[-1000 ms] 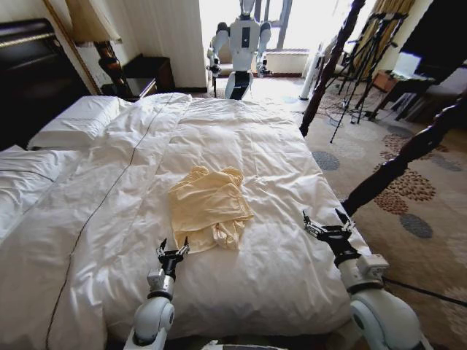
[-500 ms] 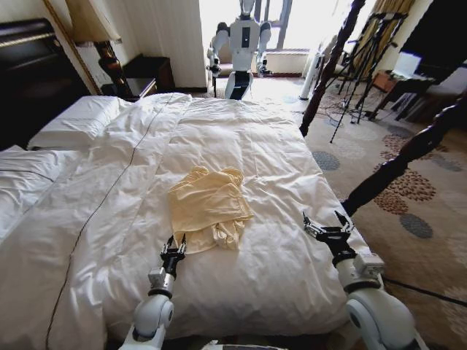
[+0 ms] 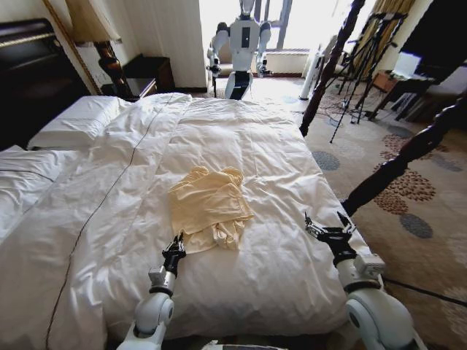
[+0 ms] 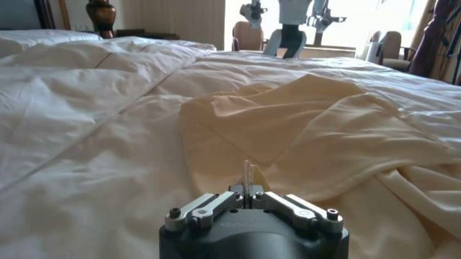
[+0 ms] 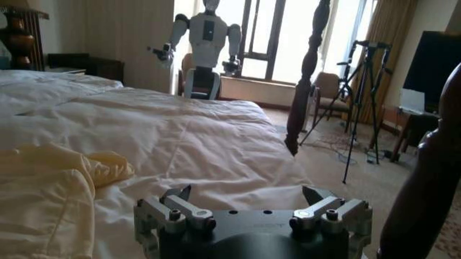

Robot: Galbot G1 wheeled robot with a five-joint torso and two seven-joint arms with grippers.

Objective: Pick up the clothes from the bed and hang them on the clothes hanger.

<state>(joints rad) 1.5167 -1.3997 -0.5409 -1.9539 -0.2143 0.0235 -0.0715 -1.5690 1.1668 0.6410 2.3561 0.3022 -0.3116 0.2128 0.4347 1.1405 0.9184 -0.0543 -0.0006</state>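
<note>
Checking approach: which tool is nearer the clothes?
Left. The left tool sits at the clothes' near edge; the right tool hovers off to their right.

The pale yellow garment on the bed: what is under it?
The pale yellow soft crumpled garment lies on the white quilted duvet of the bed. Whatever else may lie beneath its folds is covered and cannot be seen.

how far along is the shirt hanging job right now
Nothing is finished: the crumpled pale yellow shirt lies on the white quilted duvet of the bed, unlifted. In hand: the left gripper, fingers closed together, sits at the shirt's near edge. The right gripper hovers open over the bed's right side. Left: grasping, lifting and hanging it.
</note>
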